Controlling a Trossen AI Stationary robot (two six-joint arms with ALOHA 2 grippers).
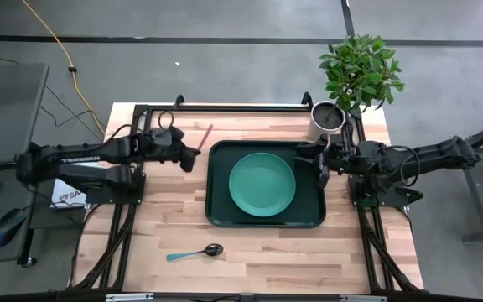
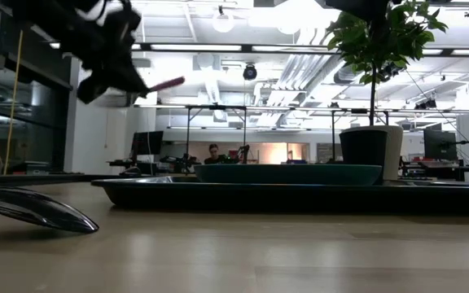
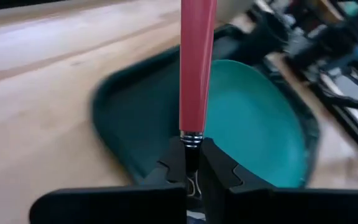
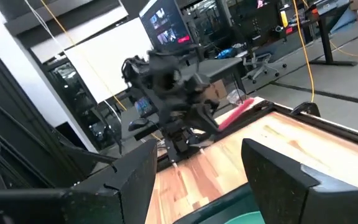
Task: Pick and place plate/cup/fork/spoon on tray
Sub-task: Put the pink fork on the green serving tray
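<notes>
Carrying the fork (image 3: 197, 68), clamped in the left gripper (image 1: 189, 157), toward the tray (image 1: 220, 210) at 3 o'clock; handing it over to the right gripper probably next.

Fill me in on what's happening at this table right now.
The left gripper is shut on the fork, holding it in the air just left of the tray, pink handle pointing away from the arm. The plate already sits in the tray. The spoon lies on the table in front of the tray. The right gripper hangs open over the tray's right edge, holding nothing. A dark cup stands at the tray's back right corner.
</notes>
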